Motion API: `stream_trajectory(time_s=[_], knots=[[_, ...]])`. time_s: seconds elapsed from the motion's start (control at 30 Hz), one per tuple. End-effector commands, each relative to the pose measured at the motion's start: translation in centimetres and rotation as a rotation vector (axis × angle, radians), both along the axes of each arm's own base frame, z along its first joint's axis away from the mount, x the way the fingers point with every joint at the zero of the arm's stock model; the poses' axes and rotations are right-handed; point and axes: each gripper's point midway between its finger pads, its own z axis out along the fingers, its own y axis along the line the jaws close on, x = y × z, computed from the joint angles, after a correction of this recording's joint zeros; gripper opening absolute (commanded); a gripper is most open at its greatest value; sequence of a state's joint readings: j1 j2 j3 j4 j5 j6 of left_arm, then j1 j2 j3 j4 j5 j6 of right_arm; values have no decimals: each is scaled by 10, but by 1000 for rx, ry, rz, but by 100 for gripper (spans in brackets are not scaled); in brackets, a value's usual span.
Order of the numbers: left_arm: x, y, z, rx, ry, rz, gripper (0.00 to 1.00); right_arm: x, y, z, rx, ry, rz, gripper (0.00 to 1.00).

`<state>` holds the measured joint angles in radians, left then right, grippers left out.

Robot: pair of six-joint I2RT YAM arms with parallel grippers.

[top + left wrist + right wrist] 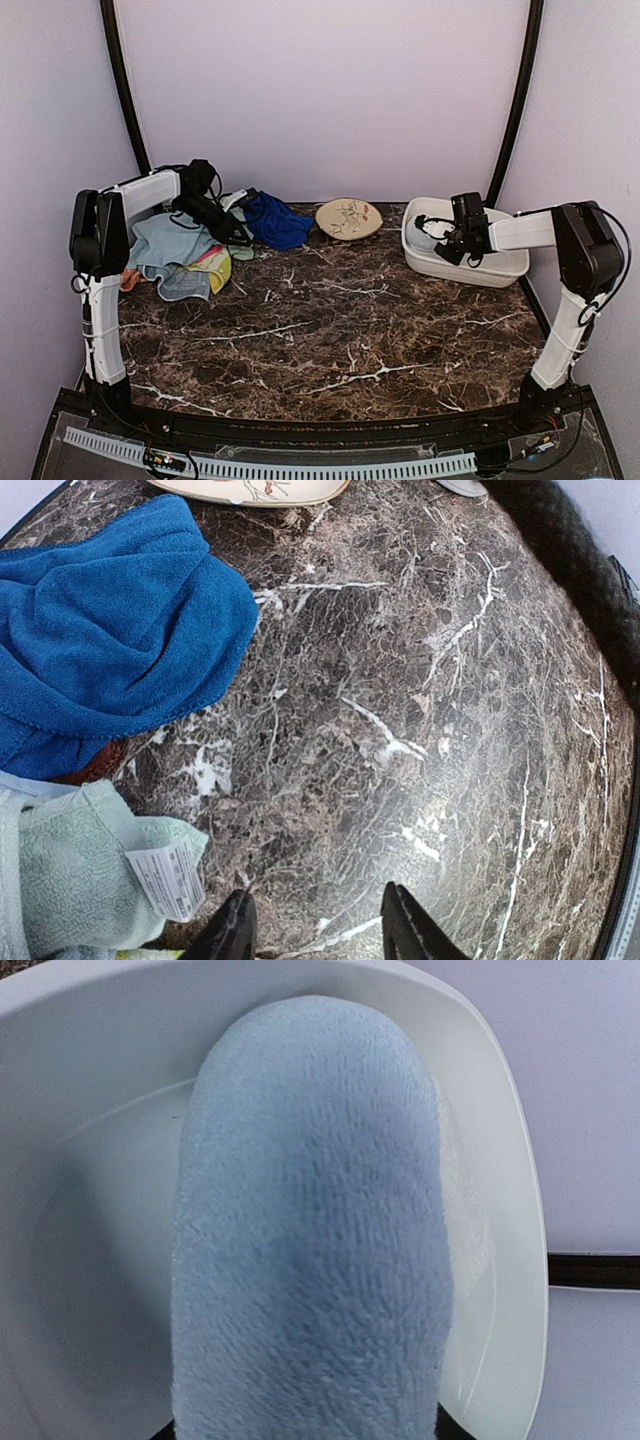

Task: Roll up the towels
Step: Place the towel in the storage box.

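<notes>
A rolled light blue towel (310, 1230) lies in the white tub (90, 1060) and fills the gap between the jaws of my right gripper (305, 1432). Only their dark tips show at its sides, so the grip is unclear. From above, that right gripper (452, 248) reaches into the tub (500, 268). At the back left is a heap of towels: royal blue (275, 222), light blue (165, 245) and yellow (215, 270). My left gripper (232, 232) hovers open over bare marble beside them. In the left wrist view the left gripper (316, 892) has a pale green towel (70, 870) at its left and the royal blue one (110, 630) beyond.
A round beige patterned plate (348, 218) sits at the back centre, between the towel heap and the tub. Black curved frame bars rise at both back corners. The dark marble tabletop (330, 320) stretches toward the near edge.
</notes>
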<state>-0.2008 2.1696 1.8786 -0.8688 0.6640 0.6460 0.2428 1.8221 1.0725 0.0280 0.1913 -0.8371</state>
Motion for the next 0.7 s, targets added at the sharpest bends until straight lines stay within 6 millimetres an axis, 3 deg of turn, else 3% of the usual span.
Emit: stream_trajectory(time_s=[0.0, 0.07, 0.1, 0.13, 0.47, 0.67], knots=[[2, 0, 8, 11, -1, -2, 44, 0, -5, -5, -27, 7, 11, 52], [4, 1, 8, 17, -6, -1, 44, -3, -6, 0, -44, -12, 23, 65], [5, 0, 9, 18, -6, -1, 44, -4, -7, 2, -50, -17, 24, 96], [5, 1, 10, 18, -8, 0, 44, -4, -8, 5, -55, -22, 24, 100], [7, 0, 16, 15, -11, 0, 44, 4, -12, 73, -53, -161, -5, 100], [5, -1, 19, 13, -9, -7, 43, -3, -7, 100, -9, -200, -30, 100]])
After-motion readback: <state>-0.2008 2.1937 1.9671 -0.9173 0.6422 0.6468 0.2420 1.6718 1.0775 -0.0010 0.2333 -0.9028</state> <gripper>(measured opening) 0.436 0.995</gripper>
